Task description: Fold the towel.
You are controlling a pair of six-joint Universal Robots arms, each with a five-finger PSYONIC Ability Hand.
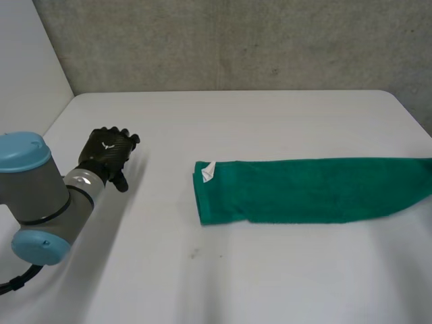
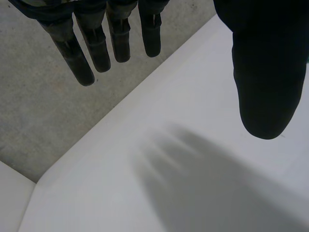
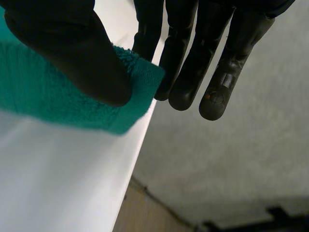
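Head view: green towel (image 1: 310, 192), folded into a long narrow band, its left part lying on the white bench (image 1: 236, 270) and its right end lifted, right of centre. Its long axis runs across the bench from left to right. The end near the middle is squared off and has a small white tag (image 1: 208, 171) at its far corner; the other end reaches the bench's right edge.

At that right end is the right hand (image 3: 72, 48): thumb over the towel's corner, fingers (image 3: 186, 58) straight, cloth pinched between the thumb and the nearest finger.

Well apart from the towel is the left hand (image 1: 106, 154), above the bench's far left part: fingers straight, thumb spread, holding nothing. Behind it is the left arm (image 1: 40, 196), with grey joint and light-blue caps.

Surround: grey concrete wall (image 1: 236, 40) behind the bench.
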